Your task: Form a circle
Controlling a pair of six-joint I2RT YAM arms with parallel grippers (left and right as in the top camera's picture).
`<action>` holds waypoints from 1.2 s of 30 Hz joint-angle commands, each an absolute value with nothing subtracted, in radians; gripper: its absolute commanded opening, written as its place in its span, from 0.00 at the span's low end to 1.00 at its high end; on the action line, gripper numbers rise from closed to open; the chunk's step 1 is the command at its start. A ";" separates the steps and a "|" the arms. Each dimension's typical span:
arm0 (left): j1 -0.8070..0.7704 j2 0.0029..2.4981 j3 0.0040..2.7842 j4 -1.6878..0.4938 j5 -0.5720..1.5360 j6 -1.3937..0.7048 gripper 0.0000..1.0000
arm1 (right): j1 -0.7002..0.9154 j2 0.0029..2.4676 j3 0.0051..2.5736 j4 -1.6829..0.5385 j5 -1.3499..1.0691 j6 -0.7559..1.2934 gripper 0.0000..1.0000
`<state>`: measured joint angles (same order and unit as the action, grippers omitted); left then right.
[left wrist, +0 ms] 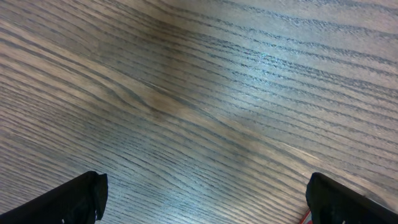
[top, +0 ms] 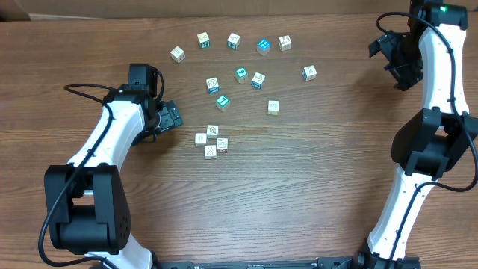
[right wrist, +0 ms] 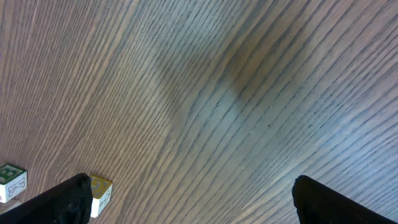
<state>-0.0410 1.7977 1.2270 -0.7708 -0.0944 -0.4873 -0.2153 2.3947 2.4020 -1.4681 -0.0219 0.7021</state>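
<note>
Four pale cubes make up the circle point(top: 211, 140), a tight cluster near the middle of the table point(top: 321, 194), with bare wood open toward the near edge and to the right. Left gripper point(top: 173, 116) sits just beside the cluster on its left, not touching it, jaws spread wide and empty; its wrist view shows only wood grain between the fingertips point(left wrist: 81, 196). Loose cubes point(top: 241, 74) lie scattered beyond the circle, toward the far edge. Right gripper point(top: 390, 58) hangs near the far right corner, well apart, jaws wide and holding nothing. Its wrist view cuts off one pale cube point(right wrist: 11, 182) at the frame edge, and a finger point(right wrist: 62, 199) partly hides a yellowish cube point(right wrist: 101, 191). Printed faces are too small to read.
</note>
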 commanded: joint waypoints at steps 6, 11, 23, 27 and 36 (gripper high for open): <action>-0.039 1.808 1.245 -0.773 -0.104 -0.479 0.99 | -0.217 2.368 2.419 -1.467 -0.020 0.699 1.00; -0.039 1.808 1.245 -0.773 -0.104 -0.479 1.00 | -0.217 2.368 2.419 -1.467 -0.020 0.699 1.00; -0.033 1.780 1.245 -0.773 -0.104 -0.479 0.99 | -0.217 2.368 2.419 -1.467 -0.020 0.699 1.00; -0.033 1.724 1.245 -0.773 -0.104 -0.479 1.00 | -0.217 2.368 2.419 -1.467 -0.020 0.699 1.00; -0.033 1.565 1.245 -0.773 -0.107 -0.479 0.99 | -0.217 2.368 2.419 -1.467 -0.020 0.699 1.00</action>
